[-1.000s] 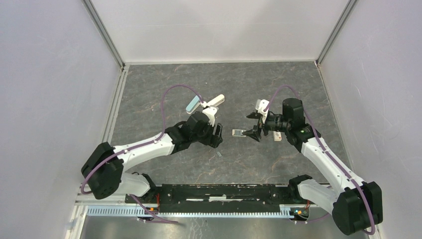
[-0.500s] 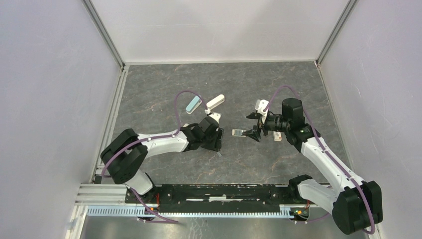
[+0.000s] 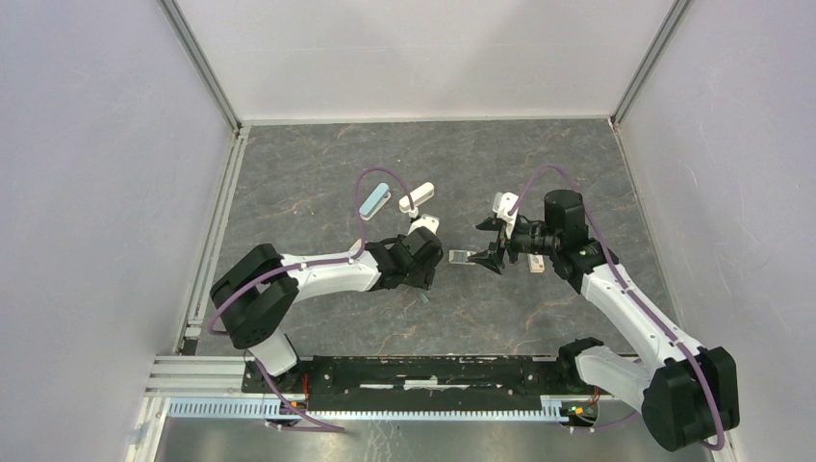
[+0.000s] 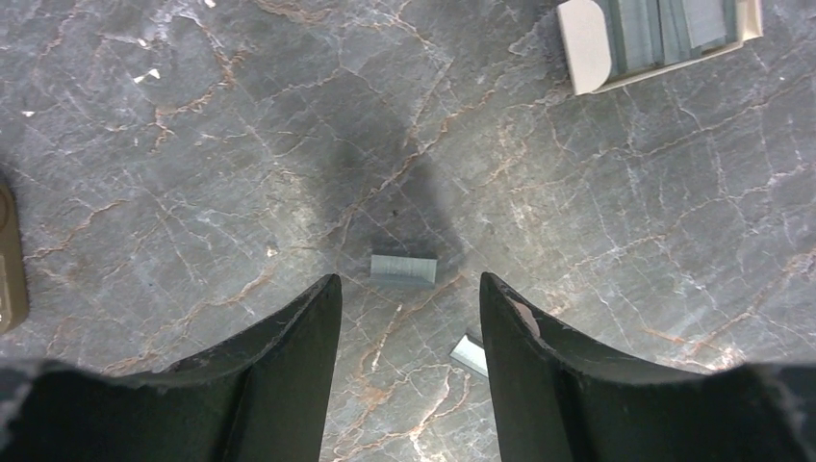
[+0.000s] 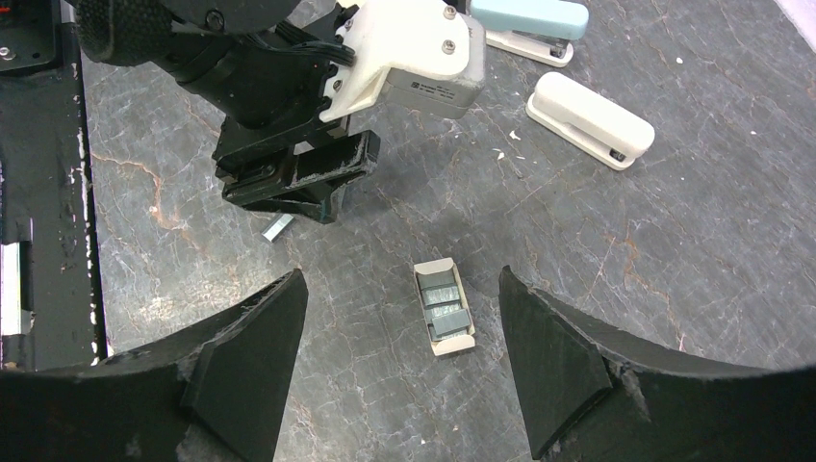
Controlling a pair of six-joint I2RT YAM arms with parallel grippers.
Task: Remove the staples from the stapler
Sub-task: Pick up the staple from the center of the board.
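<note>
Staples [image 4: 403, 269] are lying flat on the grey marbled worktop [image 4: 192, 144] as one short silvery strip, free of both staplers. The strip is showing just ahead of my left pincer [image 4: 409, 286], in line with the gap between its tips. I am holding that left pincer low over the worktop with its jaws standing partly apart and gripping nothing. A second silvery bit [image 4: 471, 356] is resting just beside one dark finger. I am keeping my right pincer [image 5: 401, 279] spread wide and empty, and it is looking down on the small open box [image 5: 444, 306] of staple strips. The teal stapler [image 5: 527, 24] and the white stapler [image 5: 589, 117] are lying near each other farther back, well apart from the strip.
</note>
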